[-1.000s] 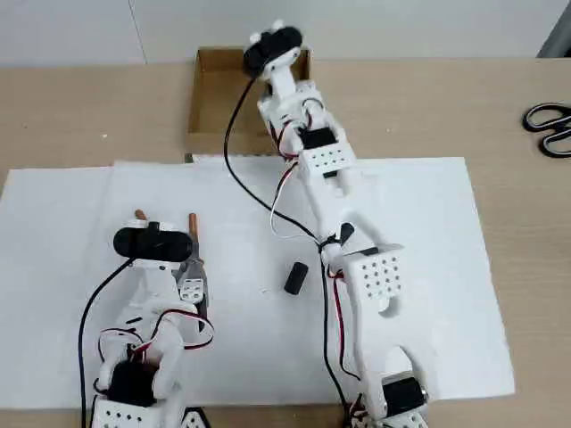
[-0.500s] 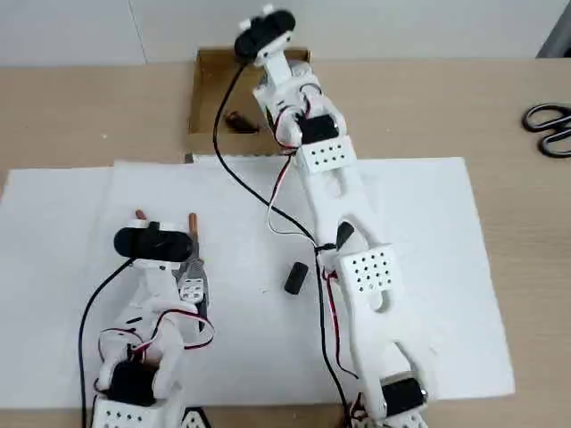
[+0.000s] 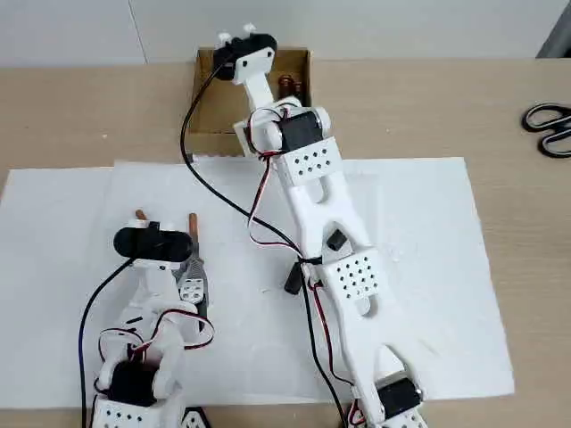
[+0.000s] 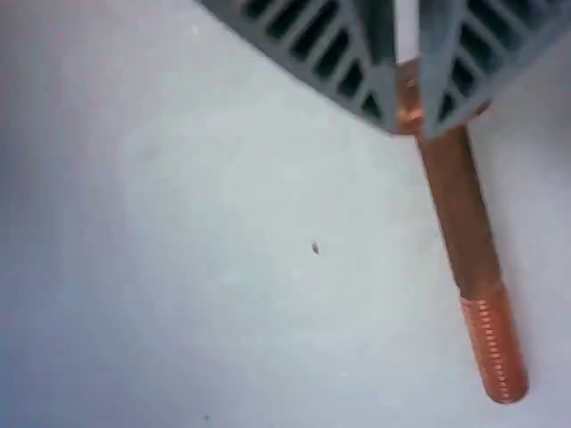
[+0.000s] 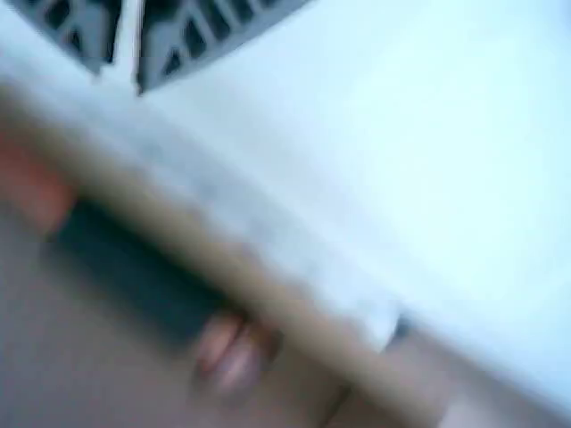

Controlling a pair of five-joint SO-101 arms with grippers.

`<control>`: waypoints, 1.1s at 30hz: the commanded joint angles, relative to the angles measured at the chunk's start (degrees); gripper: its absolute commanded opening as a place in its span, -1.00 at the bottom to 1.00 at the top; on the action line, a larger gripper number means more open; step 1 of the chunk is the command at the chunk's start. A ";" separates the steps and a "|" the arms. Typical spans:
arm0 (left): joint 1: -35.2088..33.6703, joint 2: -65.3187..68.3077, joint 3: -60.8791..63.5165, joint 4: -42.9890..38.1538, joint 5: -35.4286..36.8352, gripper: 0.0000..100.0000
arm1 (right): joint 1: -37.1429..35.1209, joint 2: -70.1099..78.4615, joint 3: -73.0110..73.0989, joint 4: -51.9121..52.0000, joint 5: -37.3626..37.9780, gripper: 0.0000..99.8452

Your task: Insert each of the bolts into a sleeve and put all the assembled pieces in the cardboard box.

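My right arm [image 3: 348, 272] stretches long across the white paper [image 3: 80, 267], from the near edge of the tabletop [image 3: 89, 107] up to the cardboard box [image 3: 207, 102]. Its wrist is at the box's near wall. My right pincer [image 5: 120, 67] hangs just by that wall. Its pads are almost together, with only a thin slit between them and nothing in it.

My left arm [image 3: 152, 312] sits folded short at the near left. My left pincer [image 4: 406, 107] is low over the paper and clamped on one copper bolt [image 4: 459, 232] near its head. The threaded end sticks out beyond the pads.

I count two bolts on my left side: the held one and a second bolt [image 3: 140, 215], whose tip peeps out past my wrist camera. Two black sleeves lie loose on the paper, one beside my right arm and one seen through the gap in it.

There is one box, touching the paper's far edge. Inside it, two copper-and-dark pieces show by the right wall. My right wrist view shows a blurred dark piece [image 5: 134, 267] with copper ends beyond the wall; I cannot tell whether it is one of them. One pair of scissors [image 3: 549, 125] lies on the bare tabletop, far right.
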 commanded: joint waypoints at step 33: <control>-0.26 -0.53 -0.31 -1.41 -0.26 -0.99 | 2.33 -47.78 67.69 9.89 -36.04 -0.97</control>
